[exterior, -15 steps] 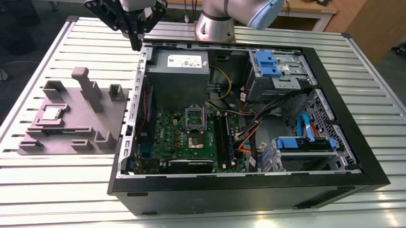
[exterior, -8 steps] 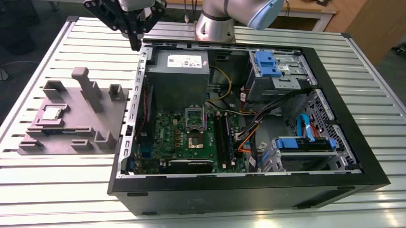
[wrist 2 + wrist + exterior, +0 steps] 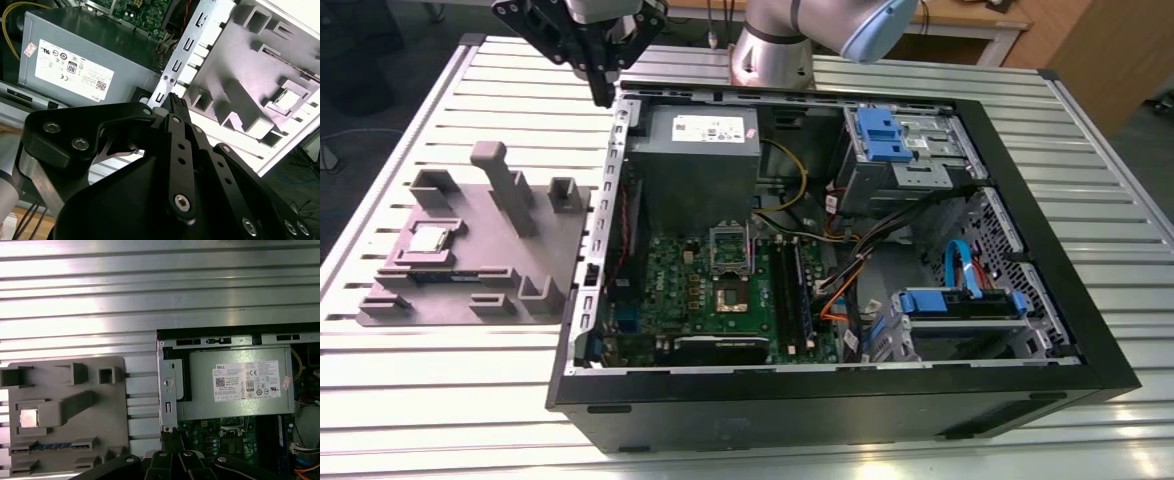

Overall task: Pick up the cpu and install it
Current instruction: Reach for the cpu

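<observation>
Gripper (image 3: 603, 92) closed and empty over the case corner; cpu (image 3: 427, 238) in its tray.

From where I stood, the gripper hung above the corner of the open case (image 3: 854, 405), next to the power supply (image 3: 700, 160), with its fingers pressed together and nothing between them. In the second wrist view the gripper (image 3: 175, 102) tapered to a single black tip. The cpu lay flat, silver top up, in a square pocket of the grey tray (image 3: 520, 255). The tray sat on the slatted table (image 3: 454, 400), just beside the case on the exterior view's left. The first wrist view showed the cpu (image 3: 28, 417) in that pocket, well apart from the gripper (image 3: 170, 439). Inside the case, the socket (image 3: 730, 297) sat on the green board (image 3: 667, 290), close to the power supply.
</observation>
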Controlling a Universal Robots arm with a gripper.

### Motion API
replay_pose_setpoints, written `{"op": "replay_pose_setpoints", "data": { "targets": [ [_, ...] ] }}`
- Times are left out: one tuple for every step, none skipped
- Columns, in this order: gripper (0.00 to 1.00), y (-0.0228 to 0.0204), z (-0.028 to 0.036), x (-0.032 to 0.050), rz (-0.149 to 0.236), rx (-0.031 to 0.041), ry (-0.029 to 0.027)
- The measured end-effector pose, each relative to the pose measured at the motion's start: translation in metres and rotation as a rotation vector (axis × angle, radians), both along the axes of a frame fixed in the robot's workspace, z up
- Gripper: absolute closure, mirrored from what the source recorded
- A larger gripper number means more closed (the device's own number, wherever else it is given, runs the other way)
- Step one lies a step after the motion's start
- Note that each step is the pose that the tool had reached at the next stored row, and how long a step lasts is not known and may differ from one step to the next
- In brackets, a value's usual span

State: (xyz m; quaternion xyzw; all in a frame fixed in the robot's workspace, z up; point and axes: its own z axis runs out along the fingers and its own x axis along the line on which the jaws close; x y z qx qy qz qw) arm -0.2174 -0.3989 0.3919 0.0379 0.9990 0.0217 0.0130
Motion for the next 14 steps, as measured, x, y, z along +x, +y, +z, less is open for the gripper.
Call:
{"op": "replay_pose_setpoints", "data": {
  "targets": [
    [0.90, 0.0000, 0.0000, -0.0002, 0.000, -0.0001, 0.0000],
    [0.90, 0.0000, 0.0000, -0.0004, 0.000, -0.0001, 0.0000],
    [0.90, 0.0000, 0.0000, -0.0007, 0.000, -0.0001, 0.0000],
    [0.90, 0.0000, 0.0000, -0.0009, 0.000, -0.0001, 0.0000],
    [0.90, 0.0000, 0.0000, -0.0012, 0.000, -0.0001, 0.0000],
    [0.90, 0.0000, 0.0000, -0.0015, 0.000, 0.0000, 0.0000],
    [0.90, 0.0000, 0.0000, -0.0017, 0.000, 0.0000, 0.0000],
    [0.90, 0.0000, 0.0000, -0.0019, 0.000, -0.0001, 0.0000],
    [0.90, 0.0000, 0.0000, -0.0022, 0.000, -0.0001, 0.0000],
    [0.90, 0.0000, 0.0000, -0.0024, 0.000, 0.0000, 0.0000],
    [0.90, 0.0000, 0.0000, -0.0027, 0.000, 0.0000, 0.0000],
    [0.90, 0.0000, 0.0000, -0.0030, 0.000, 0.0000, 0.0000],
    [0.90, 0.0000, 0.0000, -0.0033, 0.000, -0.0001, 0.0001],
    [0.90, 0.0000, 0.0000, -0.0036, 0.000, -0.0001, 0.0000]
  ]
}}
